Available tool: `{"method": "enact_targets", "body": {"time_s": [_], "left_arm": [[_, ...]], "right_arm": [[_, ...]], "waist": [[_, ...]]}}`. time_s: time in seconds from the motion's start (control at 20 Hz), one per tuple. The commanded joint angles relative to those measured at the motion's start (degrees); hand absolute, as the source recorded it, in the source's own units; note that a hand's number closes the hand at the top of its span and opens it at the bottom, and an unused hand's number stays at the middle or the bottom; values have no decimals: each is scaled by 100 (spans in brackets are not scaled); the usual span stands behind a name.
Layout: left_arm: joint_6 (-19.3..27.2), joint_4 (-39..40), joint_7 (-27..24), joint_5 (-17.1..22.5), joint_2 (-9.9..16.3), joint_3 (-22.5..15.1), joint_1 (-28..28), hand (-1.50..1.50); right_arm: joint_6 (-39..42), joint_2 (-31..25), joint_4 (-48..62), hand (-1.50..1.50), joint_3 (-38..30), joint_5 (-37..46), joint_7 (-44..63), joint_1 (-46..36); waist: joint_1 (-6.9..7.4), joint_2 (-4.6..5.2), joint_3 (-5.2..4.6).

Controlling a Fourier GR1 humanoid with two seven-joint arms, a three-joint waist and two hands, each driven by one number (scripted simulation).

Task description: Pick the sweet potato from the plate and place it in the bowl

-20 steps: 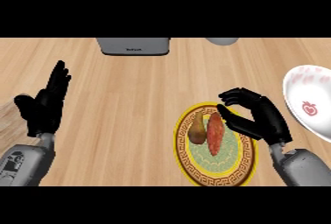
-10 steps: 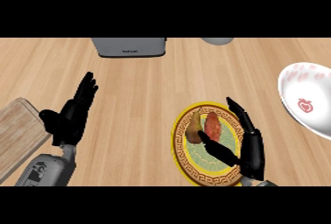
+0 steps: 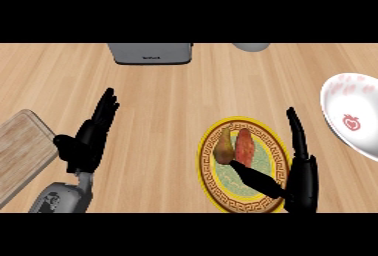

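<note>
A reddish sweet potato (image 3: 244, 145) lies on the yellow-rimmed patterned plate (image 3: 209, 172), beside a brown pear-shaped piece (image 3: 223, 148). The white bowl (image 3: 351, 120) with a red mark inside sits at the right edge. My right hand (image 3: 301, 172) stands edge-on over the plate's right rim, fingers straight and pointing away, thumb stretched left with its tip just below the sweet potato. It holds nothing. My left hand (image 3: 90, 137) rests open at the left, fingers up.
A wooden cutting board (image 3: 21, 150) lies at the left edge beside my left forearm. A grey appliance (image 3: 151, 52) stands at the back centre, with a grey round object (image 3: 252, 46) at the back right.
My right hand has drawn back toward the lower right, so its fingers now stand off the sweet potato. The view has barely shifted.
</note>
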Motion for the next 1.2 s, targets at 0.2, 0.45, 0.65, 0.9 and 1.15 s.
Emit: {"method": "enact_targets", "body": {"time_s": [0.2,0.45,0.65,0.9,1.15], "left_arm": [[27,-41,44,-132,-151,2,-99,0],[-159,-81,62,-45,-99,124,-33,0],[-185,-94,54,-176,-114,187,-34,0],[-363,65,-88,-284,-321,347,71,0],[-470,-4,-11,-490,-466,388,72,0]], "right_arm": [[1770,74,-923,-150,-253,958,2911,-414],[2708,258,-515,-150,-432,651,3711,-979],[3040,336,-529,-150,-466,488,3908,-761],[3235,561,-711,-150,-362,627,3683,-325],[3446,293,-567,-150,-1154,-217,2506,-34]], "waist": [[28,19,7],[103,33,15],[82,31,19],[59,30,19],[62,32,21]]}}
